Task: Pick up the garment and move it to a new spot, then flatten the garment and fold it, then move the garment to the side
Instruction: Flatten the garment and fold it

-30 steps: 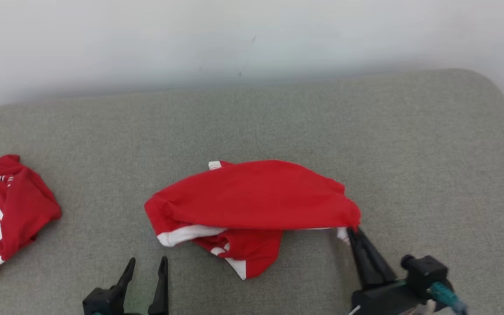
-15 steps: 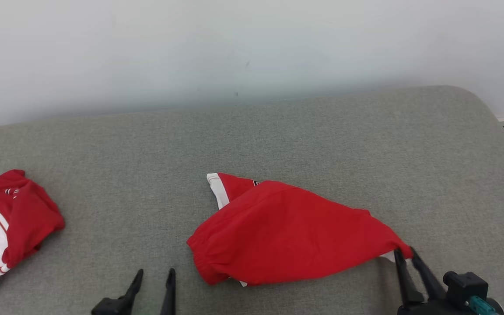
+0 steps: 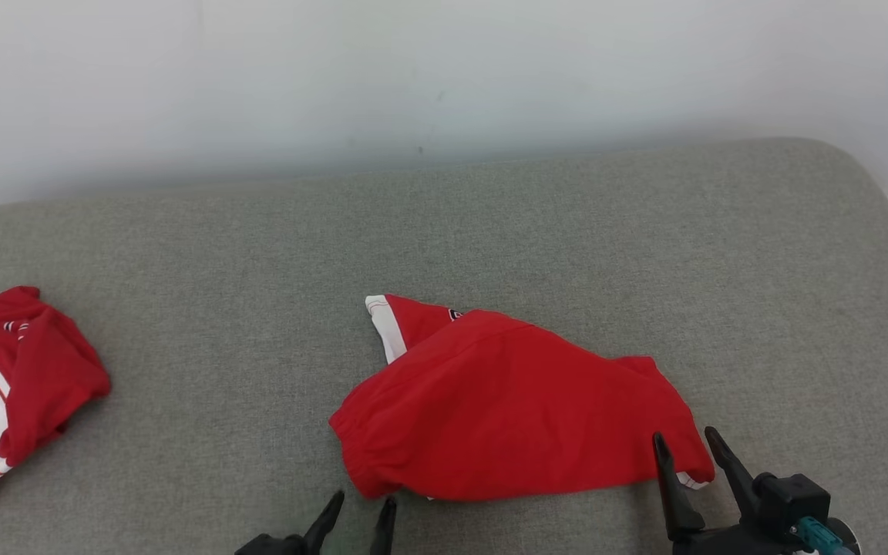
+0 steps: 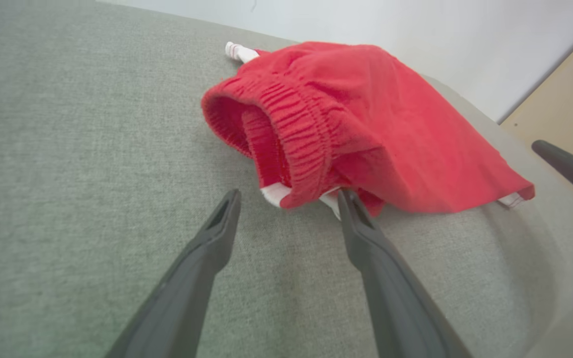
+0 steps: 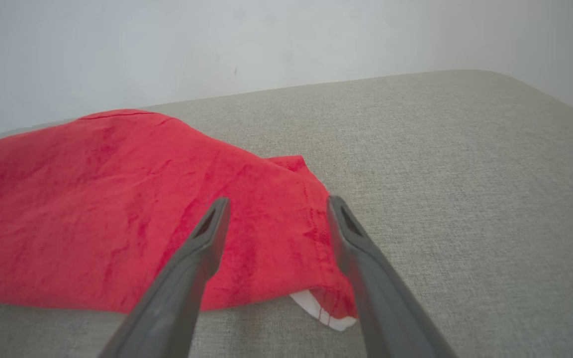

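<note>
Surface (image 3: 567,231) now carries the red garment (image 3: 513,408) slack and heaped, because the right gripper (image 3: 683,434) at the garment's right corner has let go, fingers spread, while the left gripper (image 3: 363,499) waits open-fingered at the garment's waistband end; relocation looks done, flattening next.

The shorts (image 3: 506,408) are bright red with white trim at the hems; the second garment (image 3: 51,370) is red and white with thin stripes; the cushion (image 3: 490,223) is grey-green; the wall (image 3: 413,69) is white.
</note>
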